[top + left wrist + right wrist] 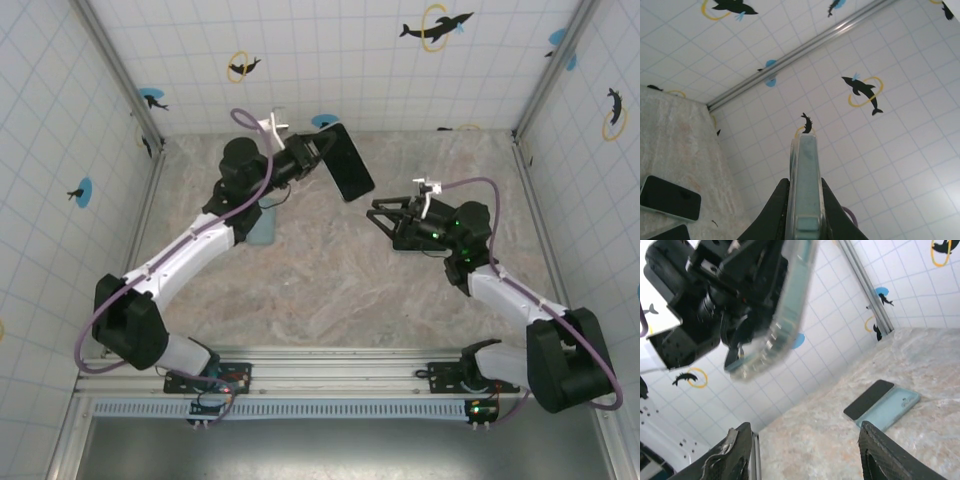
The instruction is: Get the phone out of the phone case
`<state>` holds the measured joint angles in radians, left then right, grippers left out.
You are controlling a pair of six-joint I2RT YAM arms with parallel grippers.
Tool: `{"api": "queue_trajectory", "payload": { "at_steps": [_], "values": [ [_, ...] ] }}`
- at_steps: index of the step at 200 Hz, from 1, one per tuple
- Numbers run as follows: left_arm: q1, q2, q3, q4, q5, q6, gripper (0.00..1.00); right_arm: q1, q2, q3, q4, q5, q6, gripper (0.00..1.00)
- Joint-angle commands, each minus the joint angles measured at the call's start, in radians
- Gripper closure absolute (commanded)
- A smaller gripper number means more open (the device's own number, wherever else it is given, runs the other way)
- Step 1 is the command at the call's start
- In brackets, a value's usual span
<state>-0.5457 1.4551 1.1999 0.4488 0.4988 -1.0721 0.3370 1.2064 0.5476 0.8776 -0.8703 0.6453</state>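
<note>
The black phone in its translucent case [350, 165] is grasped aloft by the left gripper [318, 155] above the beige marbled worktop [330, 290], enclosed by white dolphin-stickered tiled walls [350, 80]; the right gripper [380, 213] is released, its fingers spread.

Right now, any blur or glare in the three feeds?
Right wrist: the held phone case is smeared and the right fingers are soft; the table behind is sharper. Left wrist: the case edge is slightly soft near the lens, the tiled wall crisp. Top external: even light, faint shadows, no glare.
</note>
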Motion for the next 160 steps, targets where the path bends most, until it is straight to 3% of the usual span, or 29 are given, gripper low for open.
{"api": "queue_trajectory", "payload": {
  "at_steps": [1,65,99,160],
  "values": [
    [0.016,-0.016,0.07,0.039,0.166,0.083,1.0,-0.008,-0.02,0.058,-0.068,-0.126,-0.111,0.41],
    [0.053,0.008,0.089,0.02,0.425,0.287,1.0,-0.008,0.049,0.159,-0.085,-0.275,-0.226,0.5],
    [0.067,0.004,0.091,0.0,0.457,0.329,1.0,0.003,0.07,0.215,-0.208,-0.34,-0.343,0.56],
    [0.068,0.017,0.088,0.016,0.481,0.306,1.0,0.04,0.114,0.261,-0.236,-0.338,-0.361,0.66]
  ]
}}
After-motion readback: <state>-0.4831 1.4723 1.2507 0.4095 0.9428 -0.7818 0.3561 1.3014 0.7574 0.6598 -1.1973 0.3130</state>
